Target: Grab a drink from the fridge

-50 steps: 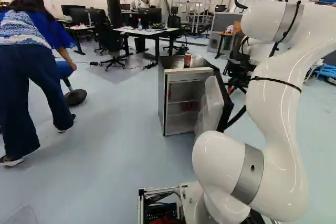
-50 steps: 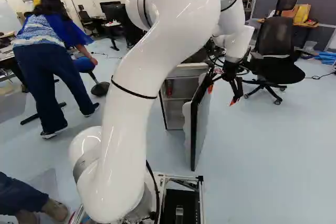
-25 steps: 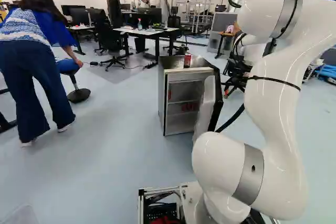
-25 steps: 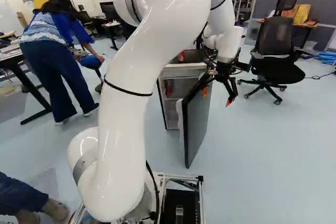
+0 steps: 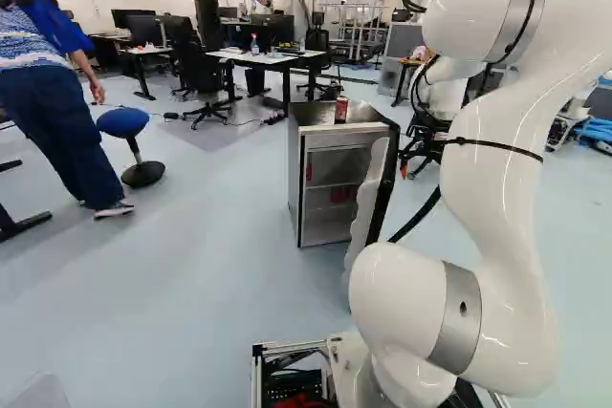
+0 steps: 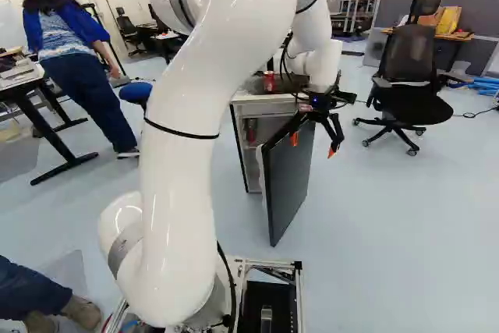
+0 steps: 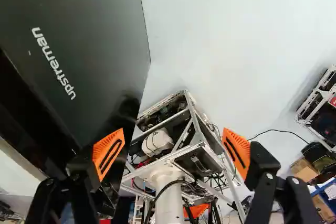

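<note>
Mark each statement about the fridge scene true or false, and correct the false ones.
1. A red can stands on top of the fridge. True.
2. The fridge door is shut. False: the door stands open.
3. Something red shows inside the fridge. True.
4. The robot's hand is gripping a can. False: the hand is open and holds nothing.
5. In the left base view, a blue-seated stool stands left of the fridge. True.
</note>
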Motion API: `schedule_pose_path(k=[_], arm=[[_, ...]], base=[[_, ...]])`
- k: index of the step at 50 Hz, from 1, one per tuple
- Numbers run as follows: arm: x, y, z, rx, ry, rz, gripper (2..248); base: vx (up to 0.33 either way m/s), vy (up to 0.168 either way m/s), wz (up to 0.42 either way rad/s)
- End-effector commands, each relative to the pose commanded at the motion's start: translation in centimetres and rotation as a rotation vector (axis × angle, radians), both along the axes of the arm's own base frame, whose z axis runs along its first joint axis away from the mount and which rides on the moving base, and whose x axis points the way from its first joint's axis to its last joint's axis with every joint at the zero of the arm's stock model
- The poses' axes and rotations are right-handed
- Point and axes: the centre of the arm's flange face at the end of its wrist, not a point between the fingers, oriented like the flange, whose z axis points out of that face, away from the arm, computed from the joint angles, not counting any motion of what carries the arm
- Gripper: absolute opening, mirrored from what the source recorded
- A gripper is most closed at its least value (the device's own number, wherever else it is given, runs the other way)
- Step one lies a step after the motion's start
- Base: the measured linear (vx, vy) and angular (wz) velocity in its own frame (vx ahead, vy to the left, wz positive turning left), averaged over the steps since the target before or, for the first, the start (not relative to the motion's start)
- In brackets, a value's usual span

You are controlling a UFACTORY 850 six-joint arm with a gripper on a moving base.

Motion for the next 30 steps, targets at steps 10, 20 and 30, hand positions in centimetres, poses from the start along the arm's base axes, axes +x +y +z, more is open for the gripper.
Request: schedule_pose_path(k=[10,20,30], arm=[[0.3,1.5,-0.1,-0.021,-0.003,0.048,247],[0.7,2.6,-0.2,-0.049,-0.024,0.09,247],[1.2,3.6,-0.3,-0.075,-0.051,0.128,247]], base=[[0.0,0.0,0.0],[0.0,0.0,0.0],[0.0,0.0,0.0]])
